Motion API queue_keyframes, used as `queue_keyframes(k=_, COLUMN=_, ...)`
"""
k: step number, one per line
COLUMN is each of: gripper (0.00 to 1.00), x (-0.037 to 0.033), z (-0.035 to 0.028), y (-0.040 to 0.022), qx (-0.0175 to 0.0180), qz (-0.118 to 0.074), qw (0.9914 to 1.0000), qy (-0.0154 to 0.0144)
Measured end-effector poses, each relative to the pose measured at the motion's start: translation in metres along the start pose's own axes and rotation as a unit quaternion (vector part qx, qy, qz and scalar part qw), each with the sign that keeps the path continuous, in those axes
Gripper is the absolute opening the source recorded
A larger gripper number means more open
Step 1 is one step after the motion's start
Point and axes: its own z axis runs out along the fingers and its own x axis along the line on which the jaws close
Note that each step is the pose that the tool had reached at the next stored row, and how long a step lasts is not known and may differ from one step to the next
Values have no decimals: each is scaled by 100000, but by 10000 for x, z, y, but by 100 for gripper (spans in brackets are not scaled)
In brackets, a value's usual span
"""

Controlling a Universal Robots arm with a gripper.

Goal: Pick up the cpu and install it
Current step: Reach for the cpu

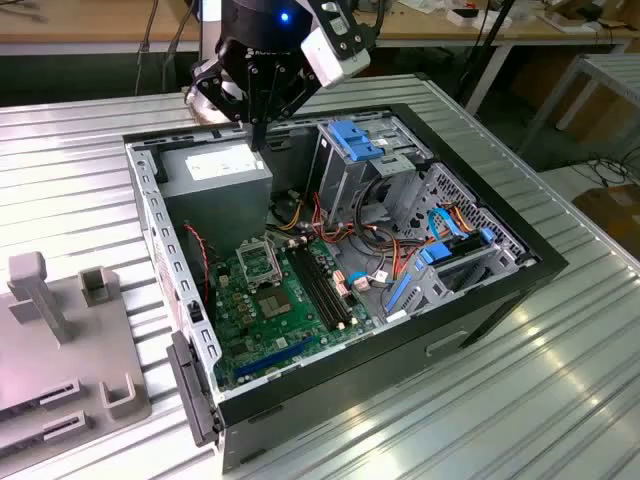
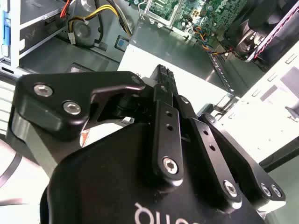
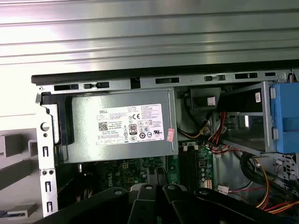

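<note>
While fingers (image 1: 258,128) hover closed, cpu (image 1: 275,302) well apart

a robotics lab or workshop. an open desktop computer case (image 1: 163,225) lies on a ribbed metal table (image 1: 560,400), its green motherboard (image 1: 250,312) and coloured wiring bare. a grey fixture (image 1: 60,350) of slots and posts sits beside it. a robot arm's black gripper (image 1: 258,138) hangs over the case. wooden workbenches (image 1: 90,25) with cables and loose gear stand behind.
</note>
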Motion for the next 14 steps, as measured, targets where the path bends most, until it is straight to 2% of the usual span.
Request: queue_keyframes(k=14, gripper=11, x=17, z=0, y=-1, qx=0, qz=-1, qw=100000, qy=-1)
